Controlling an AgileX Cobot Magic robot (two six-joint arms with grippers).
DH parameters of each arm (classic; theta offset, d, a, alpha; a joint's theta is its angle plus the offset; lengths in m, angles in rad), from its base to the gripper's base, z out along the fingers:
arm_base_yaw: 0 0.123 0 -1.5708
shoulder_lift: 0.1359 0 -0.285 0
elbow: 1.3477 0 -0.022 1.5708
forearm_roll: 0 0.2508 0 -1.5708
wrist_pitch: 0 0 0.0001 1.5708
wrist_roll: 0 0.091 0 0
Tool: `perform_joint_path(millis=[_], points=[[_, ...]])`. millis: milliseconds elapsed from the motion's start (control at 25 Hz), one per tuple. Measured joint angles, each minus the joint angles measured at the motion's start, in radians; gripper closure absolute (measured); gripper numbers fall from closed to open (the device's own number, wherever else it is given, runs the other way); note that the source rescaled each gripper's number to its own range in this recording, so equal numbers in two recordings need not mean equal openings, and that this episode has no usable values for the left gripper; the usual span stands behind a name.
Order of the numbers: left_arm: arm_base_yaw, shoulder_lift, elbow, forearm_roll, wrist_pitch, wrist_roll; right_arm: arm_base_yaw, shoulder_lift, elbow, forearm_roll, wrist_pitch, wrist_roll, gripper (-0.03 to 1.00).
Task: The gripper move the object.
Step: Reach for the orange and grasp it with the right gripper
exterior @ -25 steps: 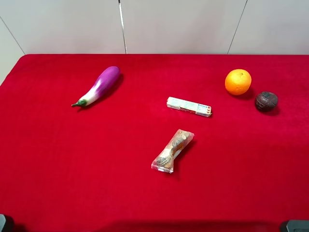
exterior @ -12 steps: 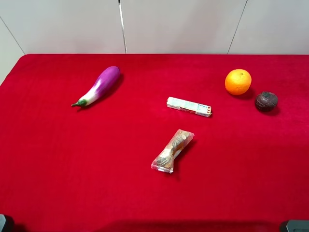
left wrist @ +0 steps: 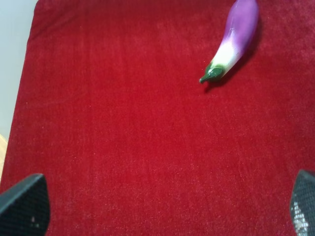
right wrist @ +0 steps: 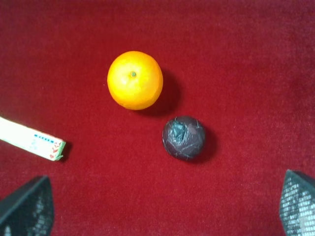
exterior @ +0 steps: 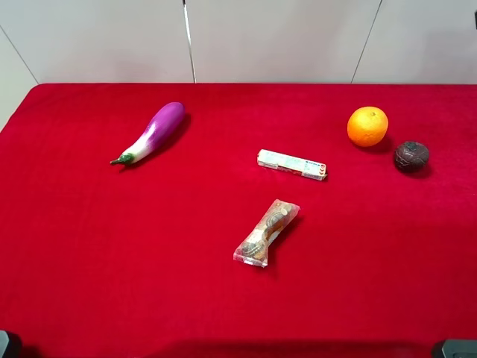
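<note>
Our left gripper (left wrist: 163,204) and right gripper (right wrist: 162,204), jaws wide apart, empty; orange fruit (exterior: 367,126) untouched near the tabletop's (exterior: 149,283) far right corner.

Bright, even light; the orange (exterior: 367,126) casts a short, soft shadow.

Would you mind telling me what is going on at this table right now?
Nothing is being held yet. The right end effector is open and clear of the orange, which sits untouched on the red cloth beside a dark brown ball. The left end effector, also open, faces the eggplant.
</note>
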Motion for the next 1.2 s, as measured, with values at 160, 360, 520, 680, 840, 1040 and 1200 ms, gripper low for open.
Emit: perform_joint_path(millis=[160, 360, 520, 680, 840, 1040, 1200], points=[[0.000, 0.000, 0.000, 0.000, 0.000, 0.000, 0.000, 0.110, -0.094, 0.014, 0.050, -0.001, -0.03], [0.000, 0.000, 0.000, 0.000, 0.000, 0.000, 0.000, 0.255, -0.175, 0.076, 0.081, -0.021, -0.03], [0.000, 0.000, 0.000, 0.000, 0.000, 0.000, 0.000, 0.354, -0.214, 0.128, 0.080, -0.036, -0.03], [0.000, 0.000, 0.000, 0.000, 0.000, 0.000, 0.002, 0.433, -0.241, 0.138, 0.069, -0.036, -0.03], [0.000, 0.000, 0.000, 0.000, 0.000, 0.000, 0.003, 0.483, -0.243, 0.139, 0.056, -0.036, -0.03], [0.000, 0.000, 0.000, 0.000, 0.000, 0.000, 0.003, 0.565, -0.244, 0.154, 0.013, -0.051, -0.03], [0.000, 0.000, 0.000, 0.000, 0.000, -0.001, 0.003, 0.631, -0.244, 0.169, -0.022, -0.060, -0.03]])
